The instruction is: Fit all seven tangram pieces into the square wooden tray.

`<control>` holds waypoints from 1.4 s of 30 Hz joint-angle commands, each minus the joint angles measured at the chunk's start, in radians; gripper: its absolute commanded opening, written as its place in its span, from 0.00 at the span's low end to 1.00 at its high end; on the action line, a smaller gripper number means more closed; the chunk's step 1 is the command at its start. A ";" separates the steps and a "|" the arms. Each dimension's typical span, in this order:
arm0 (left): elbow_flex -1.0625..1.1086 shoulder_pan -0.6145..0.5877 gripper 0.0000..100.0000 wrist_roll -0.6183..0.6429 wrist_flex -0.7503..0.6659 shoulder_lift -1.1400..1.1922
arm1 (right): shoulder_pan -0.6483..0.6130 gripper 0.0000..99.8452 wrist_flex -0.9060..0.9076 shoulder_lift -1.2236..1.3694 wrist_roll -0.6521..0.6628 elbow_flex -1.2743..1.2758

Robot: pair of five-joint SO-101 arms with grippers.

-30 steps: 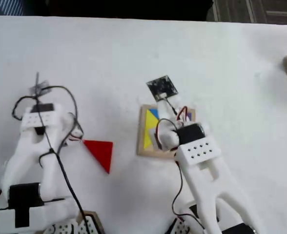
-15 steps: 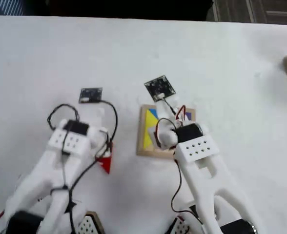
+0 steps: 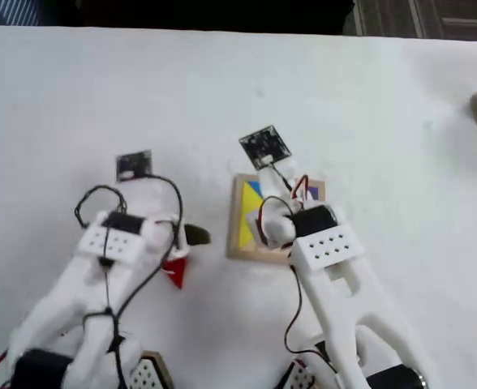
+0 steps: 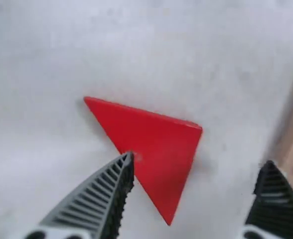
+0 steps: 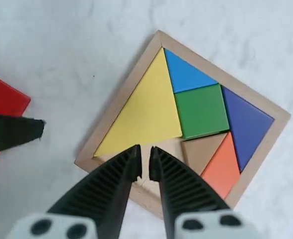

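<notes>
**High view.** One square wooden tray (image 3: 232, 220) lay on the white table (image 3: 344, 97). The right arm (image 3: 332, 253) was above it and hid most of its contents; one yellow triangle (image 3: 245, 227) showed at the tray's uncovered side. One red triangle (image 3: 175, 272) lay on the table outside the tray, beside it, partly hidden under the left arm (image 3: 100, 253).

**Left wrist view.** The left hand (image 4: 199, 162) was wide open, with one grey finger (image 4: 99, 201) and one black finger (image 4: 275, 199) set far apart. The red triangle lay flat on the table between and ahead of them. The grey fingertip overlapped the triangle's face; contact cannot be determined. The hand held nothing. The tray's rim showed just beyond the black finger.

**Right wrist view.** The tray held six pieces:
- the yellow triangle, large
- one light blue triangle (image 5: 187, 74)
- one green square (image 5: 201, 110)
- one dark blue triangle (image 5: 247, 124)
- one orange piece (image 5: 221, 170)
- one tan triangle (image 5: 206, 148)

A bare section of tray floor remained next to the yellow triangle. The right hand (image 5: 144, 149) was above that section, its fingers nearly together with a narrow slit between them, gripping nothing.
</notes>
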 commanded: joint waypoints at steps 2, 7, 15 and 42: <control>-0.133 -0.076 0.38 0.021 0.028 0.162 | 0.002 0.04 -0.021 0.002 0.017 -0.008; -0.184 -0.054 0.38 0.020 0.034 0.314 | 0.002 0.04 -0.021 0.002 0.018 -0.008; -0.325 -0.010 0.38 0.020 0.118 0.472 | 0.002 0.04 -0.021 0.002 0.018 -0.008; -0.505 0.065 0.38 0.020 -0.155 0.486 | 0.005 0.04 -0.021 -0.004 0.018 -0.008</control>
